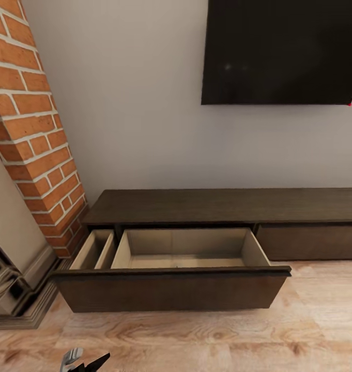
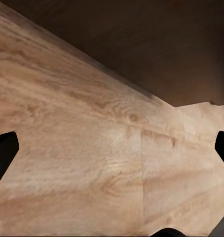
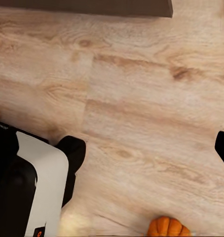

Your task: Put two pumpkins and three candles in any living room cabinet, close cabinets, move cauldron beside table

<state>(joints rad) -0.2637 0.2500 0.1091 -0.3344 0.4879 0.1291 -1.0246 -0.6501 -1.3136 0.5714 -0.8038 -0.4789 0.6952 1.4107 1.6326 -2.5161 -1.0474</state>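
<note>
A red brick fireplace column (image 1: 33, 134) rises at about ten o'clock in the head view, with a pale moulded surround (image 1: 15, 268) at its foot near eight o'clock. A black flat screen (image 1: 281, 51) hangs on the plain grey-white wall (image 1: 134, 103) at one o'clock, a small red dot at its lower right corner. Light wood-plank flooring (image 1: 222, 336) with dark knots and grain runs across six o'clock, and shows again in both wrist views.
</note>
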